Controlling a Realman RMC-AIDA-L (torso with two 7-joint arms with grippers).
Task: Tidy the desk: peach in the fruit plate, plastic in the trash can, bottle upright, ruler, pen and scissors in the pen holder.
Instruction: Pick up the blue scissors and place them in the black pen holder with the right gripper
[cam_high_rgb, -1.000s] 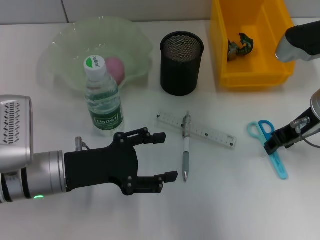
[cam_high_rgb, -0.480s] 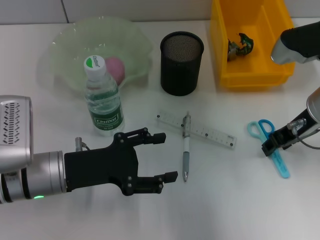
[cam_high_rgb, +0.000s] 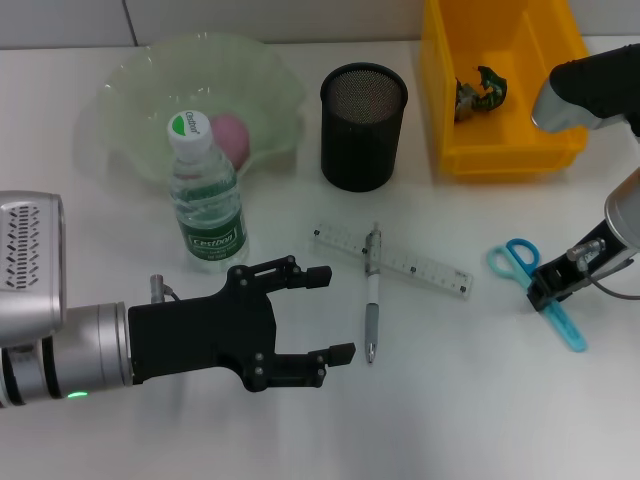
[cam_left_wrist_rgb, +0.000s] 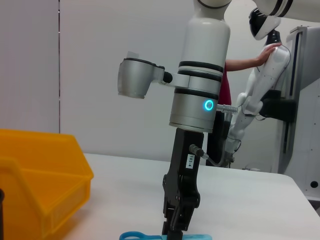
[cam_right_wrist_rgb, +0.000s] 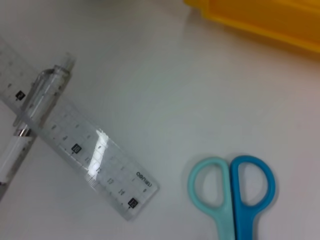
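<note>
Right end effector sits low over the scissors in the head view, on the blades just behind the two handle rings — whether its fingers are apart or together you cannot tell here. For a good pick, I judge you should take the scissors across the blades near the pivot and lift straight up before you turn toward the pen holder. Left end effector waits with fingers apart beside the pen, which lies across the ruler. The bottle already stands upright, the peach is in the fruit plate, and the plastic is in the yellow trash can. Between scissors and holder the tabletop is bare, but the trash can corner is near your path.

From the left wrist view, the right end effector stands nearly vertical, its tip down at the scissors.

From the right wrist view, the scissors' rings lie flat — well apart from the ruler end.
</note>
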